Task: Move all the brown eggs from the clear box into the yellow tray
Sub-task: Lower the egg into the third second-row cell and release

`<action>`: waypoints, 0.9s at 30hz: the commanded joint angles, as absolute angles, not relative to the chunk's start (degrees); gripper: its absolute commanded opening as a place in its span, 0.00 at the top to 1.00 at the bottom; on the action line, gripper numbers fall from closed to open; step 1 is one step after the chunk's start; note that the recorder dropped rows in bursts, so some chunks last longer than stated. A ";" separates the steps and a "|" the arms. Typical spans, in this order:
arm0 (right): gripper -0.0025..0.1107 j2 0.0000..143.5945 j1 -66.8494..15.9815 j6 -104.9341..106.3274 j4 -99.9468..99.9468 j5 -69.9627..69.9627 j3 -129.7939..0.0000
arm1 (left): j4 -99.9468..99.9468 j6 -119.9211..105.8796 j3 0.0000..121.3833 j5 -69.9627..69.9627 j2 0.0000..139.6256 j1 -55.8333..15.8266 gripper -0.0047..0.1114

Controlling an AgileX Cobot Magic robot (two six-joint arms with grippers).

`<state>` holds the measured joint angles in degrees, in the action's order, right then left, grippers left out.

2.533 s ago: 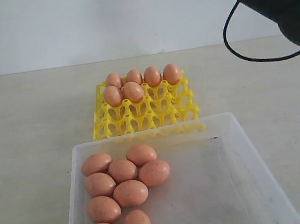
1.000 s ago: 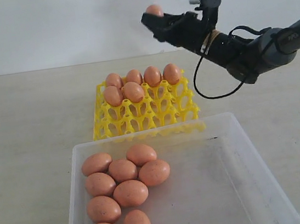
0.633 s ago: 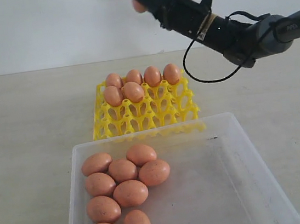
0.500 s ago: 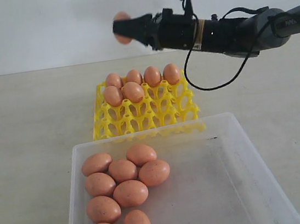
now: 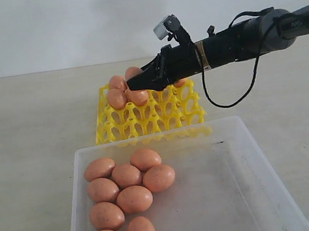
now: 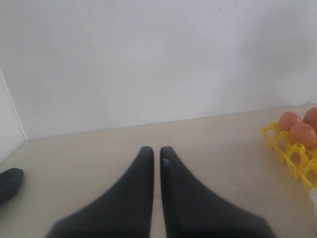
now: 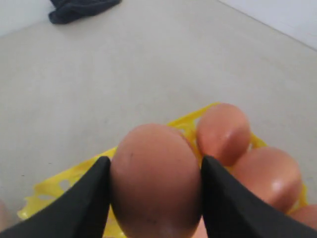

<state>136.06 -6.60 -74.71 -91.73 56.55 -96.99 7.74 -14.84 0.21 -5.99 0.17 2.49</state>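
Note:
My right gripper (image 7: 154, 163) is shut on a brown egg (image 7: 156, 181), one black finger pressed on each side of it. In the exterior view that arm reaches in from the right, and the held egg (image 5: 134, 71) hangs low over the back left part of the yellow tray (image 5: 166, 114). Several brown eggs (image 5: 116, 99) sit in the tray's back cups. Several more brown eggs (image 5: 134, 199) lie on the left side of the clear box (image 5: 251, 154). My left gripper (image 6: 156, 149) is shut with nothing in it, off to the tray's side, above bare table.
The right arm's black cable (image 5: 232, 102) loops down beside the tray. A dark cloth (image 7: 81, 10) lies on the table far from the tray. A white wall stands behind the table. The tray's corner (image 6: 292, 153) shows in the left wrist view.
The right arm has swung left and come down with the egg, from high above the tray to just over its back left cups. The eggs in box and tray have not moved.

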 commanded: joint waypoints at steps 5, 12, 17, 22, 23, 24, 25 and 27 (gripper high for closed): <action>0.98 135.43 -6.23 -76.18 -83.71 51.84 -97.48 | 7.90 -15.00 0.00 -5.96 0.00 2.11 0.92; 0.98 134.66 -4.56 -76.94 -75.49 48.31 -94.49 | 7.90 -15.00 0.00 -5.96 0.00 2.11 0.92; 0.98 131.75 -3.53 -69.02 -75.24 46.84 -88.43 | 7.90 -15.00 0.00 -5.96 0.00 2.11 0.92; 0.98 131.31 -3.96 -67.23 -78.26 46.55 -88.11 | 7.90 -15.00 0.00 -5.96 0.00 2.11 0.92; 0.98 131.31 -3.99 -67.41 -80.29 47.31 -88.11 | 7.90 -15.00 0.00 -5.96 0.00 2.11 0.92; 0.98 131.31 -4.13 -67.72 -82.92 48.27 -88.11 | 7.90 -15.00 0.00 -5.96 0.00 2.11 0.92; 0.98 131.31 -4.13 -68.29 -85.11 48.67 -88.11 | 7.90 -15.00 0.00 -5.96 0.00 2.11 0.92; 0.98 131.31 -4.24 -68.86 -87.90 48.38 -88.11 | 7.90 -15.00 0.00 -5.96 0.00 2.11 0.92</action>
<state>132.42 -4.03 -68.26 -83.32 47.31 -88.43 7.74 -14.84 0.21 -5.99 0.17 2.49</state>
